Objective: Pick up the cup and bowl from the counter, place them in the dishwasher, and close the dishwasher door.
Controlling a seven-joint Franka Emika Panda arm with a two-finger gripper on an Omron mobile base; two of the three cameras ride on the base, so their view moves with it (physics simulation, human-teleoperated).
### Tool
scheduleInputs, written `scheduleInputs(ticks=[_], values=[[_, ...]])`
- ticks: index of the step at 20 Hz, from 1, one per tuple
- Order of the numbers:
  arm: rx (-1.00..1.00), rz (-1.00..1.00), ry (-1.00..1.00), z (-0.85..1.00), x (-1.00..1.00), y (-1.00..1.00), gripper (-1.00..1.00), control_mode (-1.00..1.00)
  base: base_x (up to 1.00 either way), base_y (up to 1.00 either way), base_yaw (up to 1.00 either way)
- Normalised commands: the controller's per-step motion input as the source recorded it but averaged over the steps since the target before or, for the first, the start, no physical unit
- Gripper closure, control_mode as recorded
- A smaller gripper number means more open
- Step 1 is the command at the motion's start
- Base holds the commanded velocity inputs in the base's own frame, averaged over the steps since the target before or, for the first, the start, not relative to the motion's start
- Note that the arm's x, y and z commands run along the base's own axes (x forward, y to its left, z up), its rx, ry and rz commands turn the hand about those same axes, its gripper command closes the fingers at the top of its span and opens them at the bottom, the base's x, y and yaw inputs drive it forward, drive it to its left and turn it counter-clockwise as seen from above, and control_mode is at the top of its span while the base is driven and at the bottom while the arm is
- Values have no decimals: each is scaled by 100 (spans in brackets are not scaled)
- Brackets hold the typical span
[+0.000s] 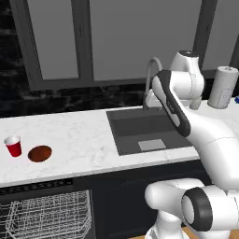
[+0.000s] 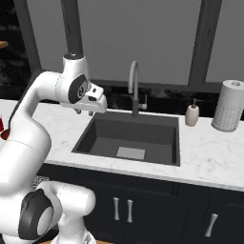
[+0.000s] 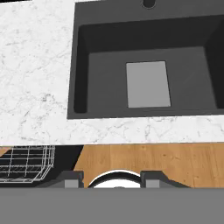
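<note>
From my remote seat, the gripper point(image 3: 112, 177) shows in the hand view as two dark finger tips point(image 3: 70, 178) standing apart with nothing between them, so I read the jaws as open and empty. The hand hangs above the sink point(image 3: 144, 65), looking down into its dark basin, which holds nothing but a pale flat square at the bottom. I use the sink as my landmark. In the right base view the gripper point(image 2: 90, 108) hovers over the sink's left edge, probably parked high so the arm can swing freely toward the dishes. Well to the left of the sink, on the counter point(image 1: 84, 135), the cup point(image 1: 13, 145) stands upright, and the bowl point(image 1: 39, 153) sits just beside it on the side nearer the sink; I can't tell whether they touch. Both look empty and untouched, within reach of the rack below. Below the counter, left of the sink, the dishwasher point(image 1: 46, 214) is open, and its white wire rack point(image 3: 26, 162) has nothing in it. I judge the task barely begun: I must first carry the hand left to the cup or bowl.
</note>
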Motion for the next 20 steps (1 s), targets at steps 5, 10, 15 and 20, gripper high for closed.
scheduleInputs(ticks=[5, 10, 15, 20], values=[[0, 0, 0, 0, 0, 0, -100, 100, -1, 0, 10], [0, 0, 0, 0, 0, 0, -100, 100, 0, -24, 58], [0, 0, 0, 0, 0, 0, -100, 100, 0, -46, 68], [0, 0, 0, 0, 0, 0, -100, 100, 0, -51, 67]])
